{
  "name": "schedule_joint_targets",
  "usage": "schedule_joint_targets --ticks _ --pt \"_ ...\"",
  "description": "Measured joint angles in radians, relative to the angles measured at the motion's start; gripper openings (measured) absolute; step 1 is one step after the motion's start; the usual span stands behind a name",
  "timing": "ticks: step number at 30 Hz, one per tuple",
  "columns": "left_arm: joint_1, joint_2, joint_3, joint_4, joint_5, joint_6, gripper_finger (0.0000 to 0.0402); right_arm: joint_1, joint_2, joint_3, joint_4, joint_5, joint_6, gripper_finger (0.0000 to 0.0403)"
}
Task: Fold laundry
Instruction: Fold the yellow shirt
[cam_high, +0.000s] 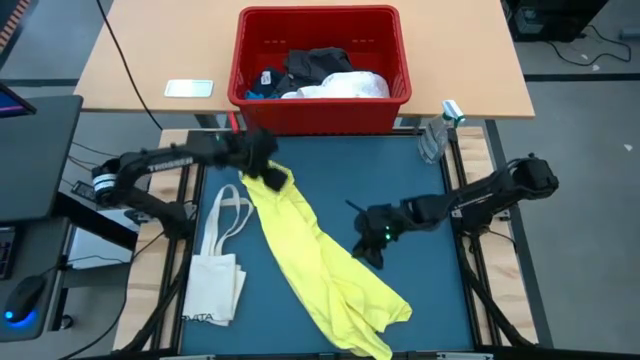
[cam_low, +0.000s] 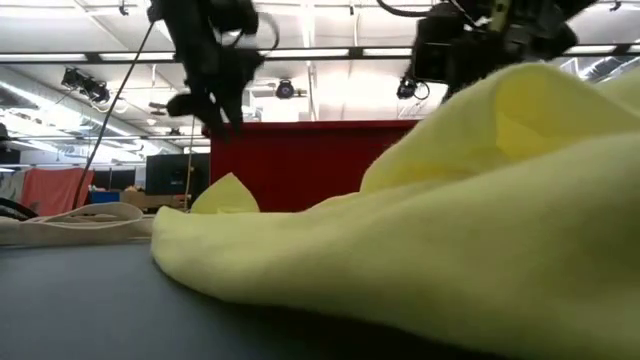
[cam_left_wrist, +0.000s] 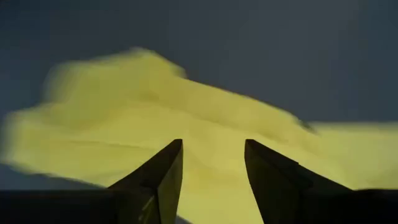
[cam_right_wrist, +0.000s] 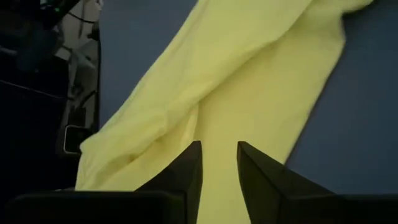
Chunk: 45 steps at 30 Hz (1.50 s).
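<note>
A bright yellow garment (cam_high: 320, 265) lies crumpled in a long diagonal band on the blue table, running from the far left toward the near right. My left gripper (cam_left_wrist: 212, 142) hangs open just above the garment's far end (cam_high: 272, 192), fingers pointing down at the cloth. My right gripper (cam_right_wrist: 219, 144) is open with a narrower gap. It slants down over the garment's right edge (cam_high: 352, 250) near its middle. In the low view the left gripper (cam_low: 222, 120) stands clear above a raised yellow tip (cam_low: 230, 192). More laundry, white and dark, fills the red bin (cam_high: 320, 110).
A cream tote bag (cam_high: 220, 265) with long handles lies on the table's left side, beside the yellow garment. The red bin stands past the table's far edge on a wooden desk. A clear bottle (cam_high: 436, 135) sits at the far right corner. Bare blue table (cam_high: 420, 300) lies right of the garment.
</note>
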<state>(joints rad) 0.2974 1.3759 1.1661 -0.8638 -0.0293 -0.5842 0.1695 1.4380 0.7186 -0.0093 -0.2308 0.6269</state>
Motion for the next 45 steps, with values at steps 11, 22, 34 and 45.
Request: schedule_joint_targets --ticks 11,22,34,45 --pt "-0.396 0.207 -0.168 0.511 -0.081 -0.377 0.0137 0.094 0.096 -0.119 0.173 -0.002 0.026 0.0030" --pt "-0.335 0.439 -0.168 0.552 -0.010 -0.372 0.0108 0.173 0.216 -0.104 0.044 -0.006 0.416 0.0007" --pt "0.045 0.469 -0.146 0.839 -0.003 0.043 0.0048 0.272 0.148 -0.116 0.071 -0.078 0.679 0.0006" --pt "0.099 0.403 -0.039 0.549 0.282 0.167 0.0055 0.039 0.112 -0.113 -0.099 0.008 0.474 0.0007"
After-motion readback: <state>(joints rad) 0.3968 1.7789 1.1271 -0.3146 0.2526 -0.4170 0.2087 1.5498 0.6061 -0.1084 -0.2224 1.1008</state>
